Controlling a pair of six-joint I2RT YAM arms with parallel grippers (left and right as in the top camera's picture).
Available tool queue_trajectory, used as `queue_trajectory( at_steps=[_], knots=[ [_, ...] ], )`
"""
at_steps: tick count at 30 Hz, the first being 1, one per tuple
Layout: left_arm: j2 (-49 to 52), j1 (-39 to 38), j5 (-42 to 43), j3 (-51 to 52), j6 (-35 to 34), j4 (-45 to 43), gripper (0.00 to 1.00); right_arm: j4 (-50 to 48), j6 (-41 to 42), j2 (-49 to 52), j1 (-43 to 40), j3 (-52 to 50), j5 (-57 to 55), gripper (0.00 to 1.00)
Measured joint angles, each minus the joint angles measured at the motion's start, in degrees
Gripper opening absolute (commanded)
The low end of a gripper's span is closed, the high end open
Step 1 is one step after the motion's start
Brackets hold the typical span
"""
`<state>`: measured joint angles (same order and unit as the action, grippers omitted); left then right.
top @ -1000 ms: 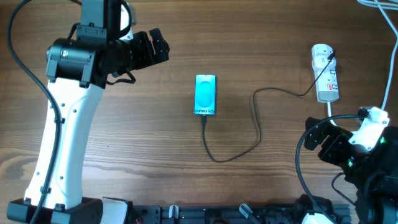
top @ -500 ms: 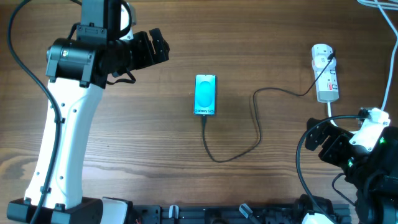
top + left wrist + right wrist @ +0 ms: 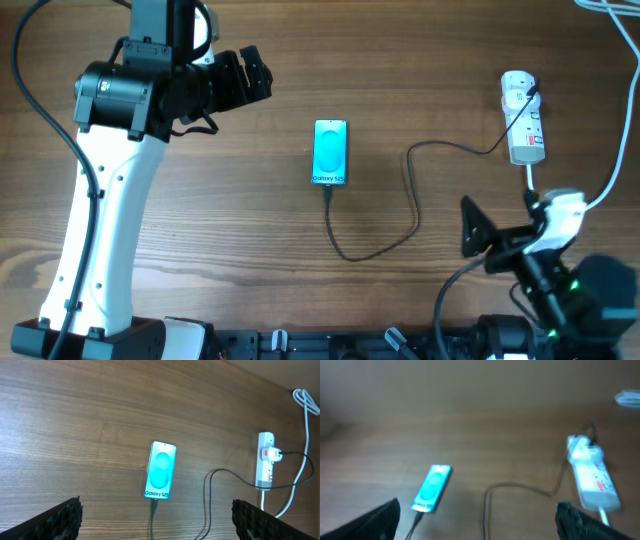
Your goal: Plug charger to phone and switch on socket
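Observation:
The phone (image 3: pixel 330 152) lies flat mid-table with its cyan screen up. It also shows in the left wrist view (image 3: pixel 161 469) and, blurred, in the right wrist view (image 3: pixel 432 487). The charger's thin black cable (image 3: pixel 414 205) runs from the socket in a loop, and its plug tip (image 3: pixel 329 193) meets the phone's near end. The white socket (image 3: pixel 523 128) lies at the far right. My left gripper (image 3: pixel 255 78) is open and empty, raised left of the phone. My right gripper (image 3: pixel 500 232) is open and empty, near the front right, below the socket.
The socket's thick white cord (image 3: pixel 628 120) runs along the right edge. My left arm's white link (image 3: pixel 100 230) stands over the left side. Black robot cables (image 3: pixel 480 270) loop round the right arm's base. Bare wood lies between phone and socket.
My right arm has swung left, and its open gripper now faces the table's middle. The left arm, phone, cable and socket have not moved.

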<state>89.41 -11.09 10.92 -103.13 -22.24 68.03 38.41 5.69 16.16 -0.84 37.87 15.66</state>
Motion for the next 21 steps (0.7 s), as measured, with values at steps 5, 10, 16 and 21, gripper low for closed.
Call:
queue_trajectory(
  at_steps=[5,10,16,21],
  knots=[
    [0.00,0.00,-0.02,0.00,0.00,0.00,1.00,-12.24,-1.01,-8.52,2.49,-10.93,0.00,1.00],
    [0.00,0.00,0.00,0.00,0.00,-0.02,1.00,-18.75,-5.29,-13.11,2.47,-18.18,-0.04,1.00],
    [0.00,0.00,0.00,0.00,0.00,0.00,1.00,-25.73,-8.72,-14.60,2.47,-23.10,-3.63,1.00],
    [0.00,0.00,0.00,0.00,0.00,-0.02,1.00,-31.36,-7.10,-15.04,2.47,-28.33,-7.43,1.00]
  ],
)
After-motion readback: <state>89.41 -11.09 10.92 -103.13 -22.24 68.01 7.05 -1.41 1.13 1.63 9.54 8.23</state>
